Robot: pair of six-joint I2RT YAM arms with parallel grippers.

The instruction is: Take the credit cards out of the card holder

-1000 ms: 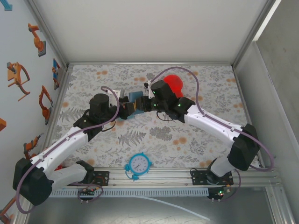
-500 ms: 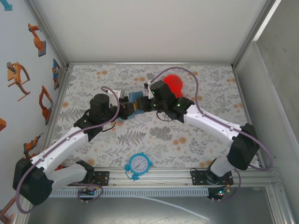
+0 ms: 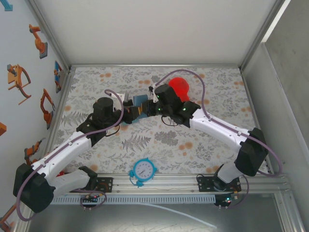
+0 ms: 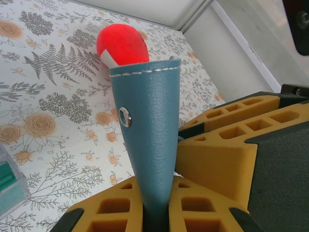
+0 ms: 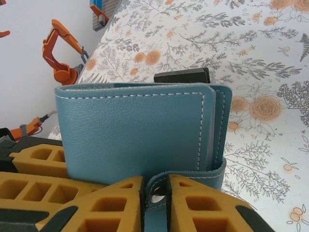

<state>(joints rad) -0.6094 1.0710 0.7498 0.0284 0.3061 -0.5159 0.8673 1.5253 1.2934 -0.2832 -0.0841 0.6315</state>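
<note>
Opening step: jaws of your left gripper (image 4: 154,217) clamp the card holder (image 5: 135,130); the right gripper (image 5: 157,198) pinches its strap (image 5: 193,175), seemingly fastened. Next, tug it loose.

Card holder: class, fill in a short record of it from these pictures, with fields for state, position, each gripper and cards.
state: card holder folded shut, flaps together
position: held upright between both grippers
left gripper: shut on the holder's lower edge
right gripper: shut on the strap
cards: cannot tell, inside hidden
</note>
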